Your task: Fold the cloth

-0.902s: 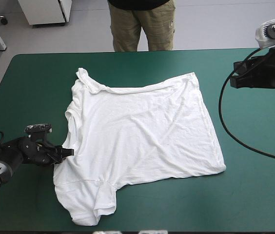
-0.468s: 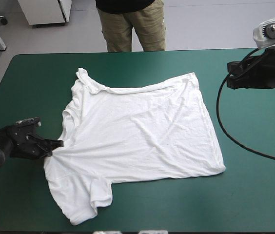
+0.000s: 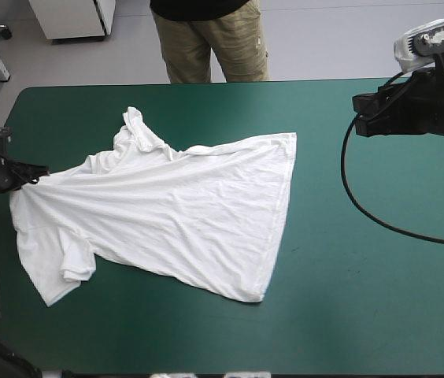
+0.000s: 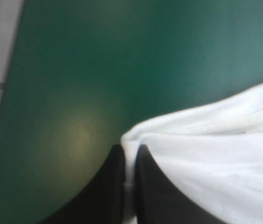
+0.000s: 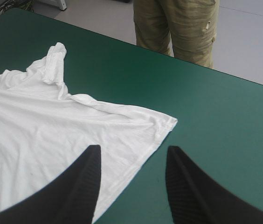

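Item: T-shirt (image 3: 167, 213), white, short-sleeved, one layer, unfolded. Location: left half of the teal-green table (image 3: 379, 299), stopping short of its left edge. Orientation: long axis runs left to right across the table; collar (image 3: 137, 126) and near sleeve (image 3: 72, 264) lie toward the left, the hem (image 3: 281, 205) toward the right, slanted. Creases fan out from the left edge, where the cloth is pinched. Left gripper (image 3: 19, 172): fingers all but closed, a fold of cloth clamped between them. Right gripper (image 5: 132, 149): raised over the far right of the table, fingers partly open, empty, well clear of the shirt. Handling, as judged: light, limp, prone to drag and bunch; a hem corner or shoulder seam likely offers the best hold.
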